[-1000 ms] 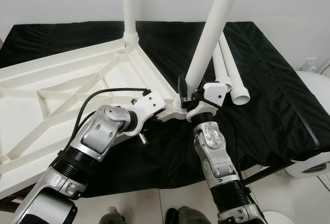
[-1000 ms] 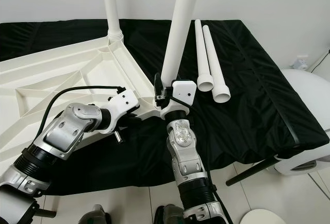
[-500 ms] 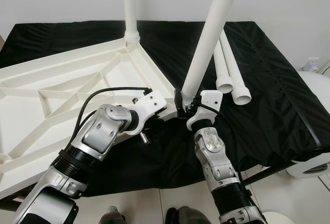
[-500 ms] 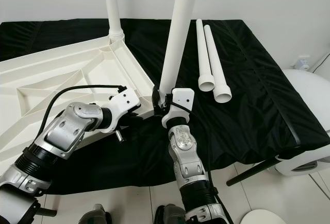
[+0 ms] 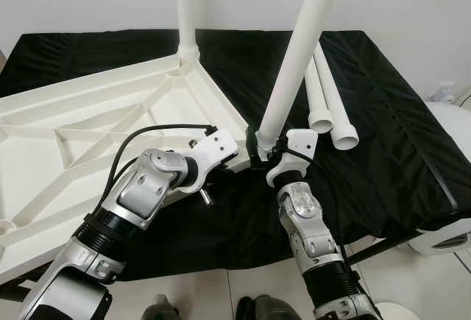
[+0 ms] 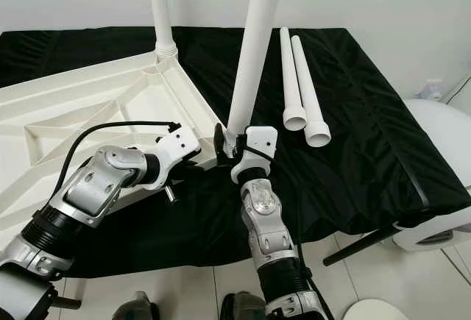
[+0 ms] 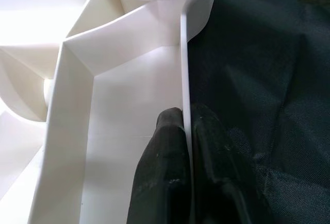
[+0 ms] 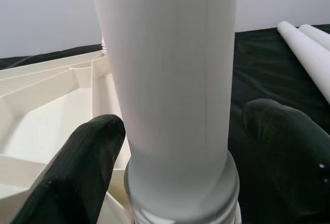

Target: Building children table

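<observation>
Black cloth (image 5: 383,114) is covering the low platform in front of you, with a plain white wall behind it. Lying upside down on that cloth, the white ribbed plastic children's tabletop (image 5: 88,136) is showing its underside, and an upright white tubular leg (image 5: 185,11) is already sitting in its far corner socket. You are pinching the tabletop's thin side rim with the left gripper (image 7: 188,131), one black finger on each face of the wall. Your right gripper (image 8: 180,147) is spread around a second white tubular leg (image 5: 298,55), whose threaded end is sitting in the near corner socket while the leg is leaning; its fingers (image 8: 82,157) are flanking the tube with small gaps, not squeezing it. Two spare white tubular legs (image 5: 327,103) are lying side by side on the cloth just beyond.
</observation>
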